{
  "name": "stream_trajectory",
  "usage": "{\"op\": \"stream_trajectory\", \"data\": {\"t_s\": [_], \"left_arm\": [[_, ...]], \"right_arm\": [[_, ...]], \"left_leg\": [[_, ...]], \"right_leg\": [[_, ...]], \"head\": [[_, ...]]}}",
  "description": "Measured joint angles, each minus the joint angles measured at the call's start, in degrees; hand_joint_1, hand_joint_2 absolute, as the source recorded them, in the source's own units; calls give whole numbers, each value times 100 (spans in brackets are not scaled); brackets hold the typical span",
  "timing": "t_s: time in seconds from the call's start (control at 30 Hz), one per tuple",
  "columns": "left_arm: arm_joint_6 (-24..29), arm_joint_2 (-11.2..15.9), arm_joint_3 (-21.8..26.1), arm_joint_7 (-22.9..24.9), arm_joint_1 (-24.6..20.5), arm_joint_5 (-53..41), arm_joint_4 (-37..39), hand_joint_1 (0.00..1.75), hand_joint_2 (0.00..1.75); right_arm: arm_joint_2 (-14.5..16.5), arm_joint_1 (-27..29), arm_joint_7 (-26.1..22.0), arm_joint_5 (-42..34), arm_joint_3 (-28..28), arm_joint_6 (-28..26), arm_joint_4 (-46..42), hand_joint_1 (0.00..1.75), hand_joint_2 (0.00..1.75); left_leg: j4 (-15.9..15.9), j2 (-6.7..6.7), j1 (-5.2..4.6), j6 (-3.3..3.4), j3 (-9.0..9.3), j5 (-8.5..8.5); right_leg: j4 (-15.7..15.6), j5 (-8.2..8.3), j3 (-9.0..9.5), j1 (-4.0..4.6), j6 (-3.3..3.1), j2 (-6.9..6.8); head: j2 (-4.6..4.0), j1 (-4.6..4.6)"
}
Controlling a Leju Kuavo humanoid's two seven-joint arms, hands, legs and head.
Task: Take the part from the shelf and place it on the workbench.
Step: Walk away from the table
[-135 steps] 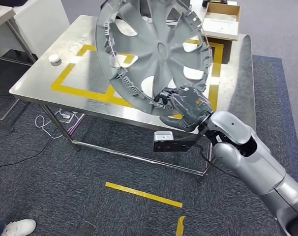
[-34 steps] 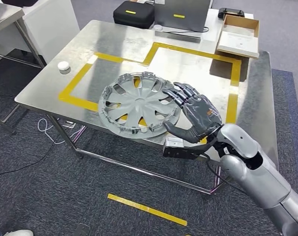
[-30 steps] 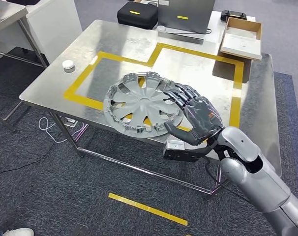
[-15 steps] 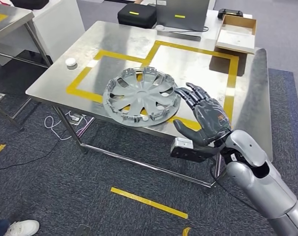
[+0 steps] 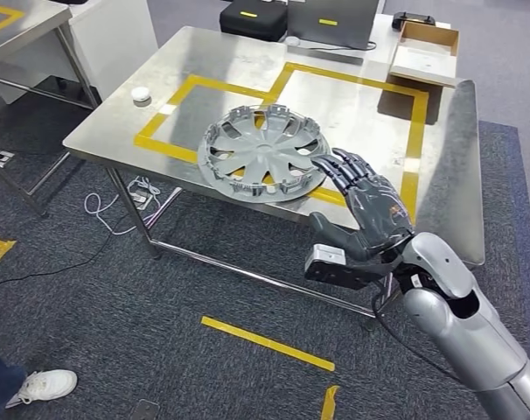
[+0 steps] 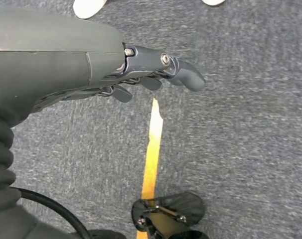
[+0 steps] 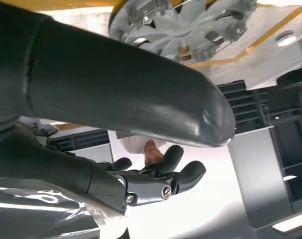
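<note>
A grey wheel cover (image 5: 263, 154) lies flat, inner side up, on the steel workbench (image 5: 216, 66), over the near yellow tape line. It shows again in the right wrist view as the wheel cover (image 7: 183, 27). My right hand (image 5: 365, 210) hangs just off the bench's near edge, to the right of the cover and apart from it, fingers spread and empty. The right hand (image 7: 115, 89) holds nothing in its own wrist view either. My left hand (image 6: 149, 74) hangs over the carpet with its fingers loosely extended and empty.
A small white disc (image 5: 140, 94) sits at the bench's left edge. A black case (image 5: 253, 17), a laptop (image 5: 328, 22) and a cardboard box (image 5: 424, 48) stand at the back. Cables lie under the bench. A person's white shoe (image 5: 45, 385) is at the lower left.
Over 4.5 seconds my right hand lowered the wheel cover flat onto the bench and let go. In the last second the hand stayed about where it was; only the camera shifted.
</note>
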Motion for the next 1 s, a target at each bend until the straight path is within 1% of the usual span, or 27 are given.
{"op": "stream_trajectory", "data": {"t_s": [0.03,0.1,0.13,0.17,0.2,0.23,0.27,0.3,0.33,0.37,0.4,0.43,0.47,0.5,0.53,0.6,0.63,0.67,0.7,0.73,0.77,0.8,0.83,0.87,0.9,0.97,1.0], "left_arm": [[-3,-2,0,0,-5,1,0,0,0],[-6,-3,0,0,-6,1,0,0,0],[-7,-5,0,0,-4,1,0,0,0],[-7,-5,0,0,-2,1,0,0,0],[-8,-5,0,0,-2,1,0,0,0],[-8,-5,0,0,-3,0,0,0,0],[-9,-6,0,0,-5,-1,0,0,0],[-9,-7,0,0,-7,-2,0,0,0],[-9,-8,0,0,-9,-3,0,0,0],[-9,-8,0,0,-8,-4,0,0,0],[-9,-9,0,0,-6,-5,0,0,0],[-9,-7,0,0,-1,-5,-1,0,0],[-9,-5,0,0,5,-5,-1,0,0],[-9,-4,0,0,12,-5,-1,0,0],[-9,-3,0,0,17,-5,-1,0,0],[-6,-3,0,-1,20,-3,0,0,0],[-4,-3,0,-7,19,-1,0,0,0],[2,-3,0,-16,18,2,0,0,0],[7,-2,0,-26,19,13,0,0,0],[11,-1,0,-35,18,25,0,0,0],[15,1,0,-39,18,38,0,0,0],[15,4,0,-40,15,49,-1,0,0],[15,6,0,-42,7,52,-1,0,0],[14,7,0,-44,-3,53,-1,0,0],[13,7,0,-47,-12,54,-1,0,0],[1,7,1,-52,-2,55,0,0,0],[-5,9,2,-52,11,60,0,0,0]], "right_arm": [[0,6,0,-1,-10,-1,1,0,0],[0,20,4,-2,-26,-1,2,0,0],[1,35,7,-2,-28,-1,2,0,0],[1,50,10,-2,-30,-1,2,0,0],[1,60,10,-1,-33,-1,2,0,0],[1,63,11,-1,-36,-1,2,0,0],[1,57,12,0,-41,-1,1,0,0],[1,47,13,0,-49,-3,-3,0,0],[1,39,14,0,-58,-5,-8,0,0],[1,34,14,0,-64,-8,-13,0,0],[1,34,15,0,-69,-11,-16,0,0],[1,36,15,-1,-71,-13,-17,0,0],[2,36,15,-1,-71,-13,-16,0,0],[3,36,16,-2,-71,-13,-16,0,0],[5,36,17,-2,-71,-14,-16,0,0],[8,43,18,-3,-72,-15,-17,0,0],[8,52,19,-3,-73,-16,-16,0,0],[8,63,19,-4,-74,-18,-16,0,0],[8,74,21,-9,-76,-19,-16,0,0],[8,83,23,-23,-80,-19,-16,0,0],[8,88,25,-49,-87,-20,-16,0,0],[8,91,25,-82,-98,-20,-20,0,44],[9,93,19,-116,-114,-21,-24,0,87],[9,96,9,-143,-134,-24,-28,0,131],[10,100,-3,-158,-153,-27,-32,0,175],[10,106,-31,-171,-179,-37,-35,0,175],[10,110,-42,-175,-193,-42,-37,0,175]], "left_leg": [[-7,8,2,38,-71,65],[-3,7,-14,76,-241,193],[0,7,-22,78,-329,258],[4,7,-29,75,-415,321],[7,7,-33,67,-497,385],[9,6,-36,55,-566,444],[13,6,-38,39,-625,502],[22,5,-46,16,-674,559],[23,4,-52,-10,-706,619],[18,4,-54,-40,-727,678],[7,3,-54,-74,-739,735],[-6,1,-46,-108,-747,775],[19,-1,-37,-145,-771,727],[128,-2,-29,-180,-813,562],[353,-2,-19,-212,-879,290],[1086,-1,0,-267,-1026,-322],[1432,0,8,-287,-1064,-471],[1649,0,18,-303,-1044,-464],[1686,0,28,-312,-952,-333],[1526,1,38,-314,-777,-156],[1203,12,45,-306,-520,-24],[796,42,38,-290,-238,13],[428,70,30,-257,-1,-32],[165,87,19,-221,148,-111],[35,84,5,-181,195,-166],[-17,27,9,-88,156,-150],[-25,0,12,-40,130,-113]], "right_leg": [[265,-257,-104,-5,15,12],[999,-753,-314,-3,35,22],[1291,-858,-354,-2,39,22],[1412,-828,-312,-2,39,22],[1330,-693,-167,-1,32,22],[1054,-520,73,-1,18,23],[655,-410,379,2,0,23],[200,-384,703,9,-21,27],[-145,-414,933,19,-41,29],[-366,-463,1053,33,-62,33],[-460,-474,1078,48,-87,35],[-454,-438,1020,44,-124,27],[-456,-387,966,38,-172,15],[-460,-326,921,28,-224,1],[-466,-256,870,15,-266,-13],[-454,-115,743,19,-304,-25],[-445,-55,665,20,-303,-27],[-432,2,573,20,-298,-28],[-416,49,482,19,-286,-28],[-395,89,397,17,-271,-28],[-367,127,327,16,-250,-33],[-329,150,271,25,-229,-46],[-296,172,231,34,-202,-60],[-268,194,199,44,-170,-85],[-252,219,174,49,-138,-114],[-221,224,112,33,-72,-151],[-120,136,52,23,-47,-134]], "head": [[0,9],[0,24],[0,23],[0,25],[0,26],[0,26],[0,27],[0,27],[0,31],[0,38],[0,43],[0,50],[0,51],[-1,43],[-1,36],[-2,21],[-2,19],[-2,20],[-2,20],[-2,19],[-2,18],[-2,16],[-2,17],[-2,18],[-2,23],[-2,25],[-2,30]]}}
